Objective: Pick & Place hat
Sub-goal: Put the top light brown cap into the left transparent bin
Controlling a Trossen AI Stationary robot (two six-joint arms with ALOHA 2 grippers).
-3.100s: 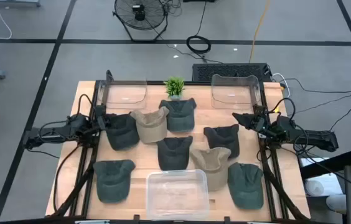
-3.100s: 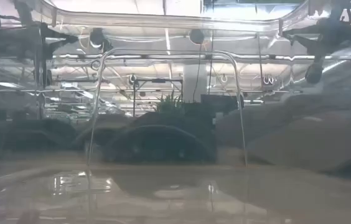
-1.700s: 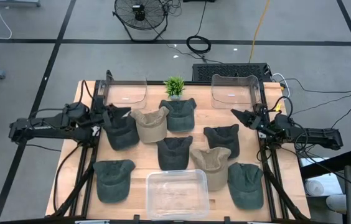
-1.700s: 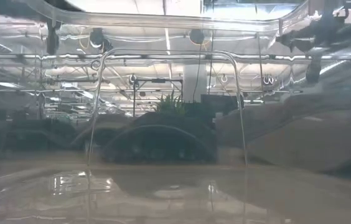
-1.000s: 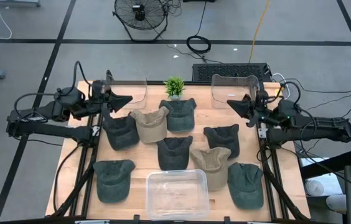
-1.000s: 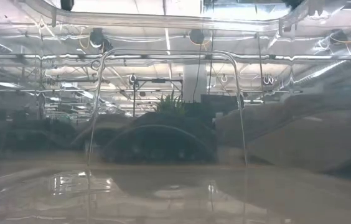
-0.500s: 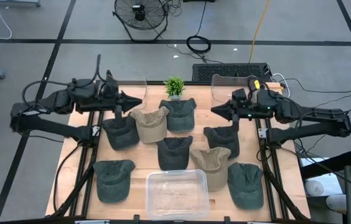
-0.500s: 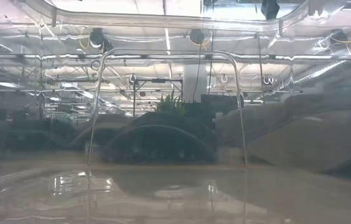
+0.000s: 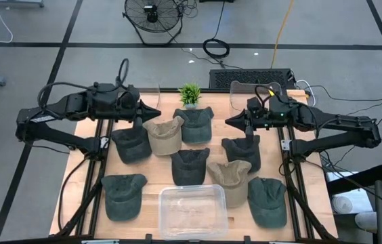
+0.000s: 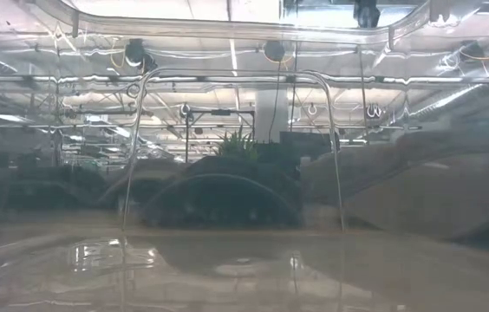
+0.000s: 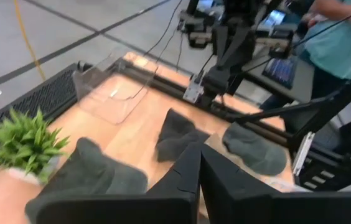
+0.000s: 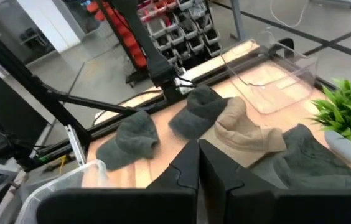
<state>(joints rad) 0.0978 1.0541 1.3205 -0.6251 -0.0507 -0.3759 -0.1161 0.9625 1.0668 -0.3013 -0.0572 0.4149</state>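
Note:
Several dark grey-green caps and two tan caps lie flat on the wooden table. One tan cap (image 9: 164,134) lies left of centre and the other (image 9: 230,177) lies right of centre. My left gripper (image 9: 156,112) (image 11: 199,163) hangs shut in the air above the far side of the left tan cap (image 12: 244,134). My right gripper (image 9: 229,123) (image 12: 198,158) hangs shut between the far dark cap (image 9: 195,124) and the right dark cap (image 9: 242,152). Neither gripper touches a cap.
A clear bin (image 9: 192,209) sits at the near edge, and the low view looks through it. Two more clear bins (image 9: 137,99) (image 9: 253,95) stand at the far edge with a small plant (image 9: 189,95) between them. A person in a teal top (image 11: 343,31) stands beyond the table's right side.
Both arms have risen from beside the table's left and right edges. Each has reached inward toward the table's centre and the far row of caps. The grippers stand closer together than before. No cap has moved.

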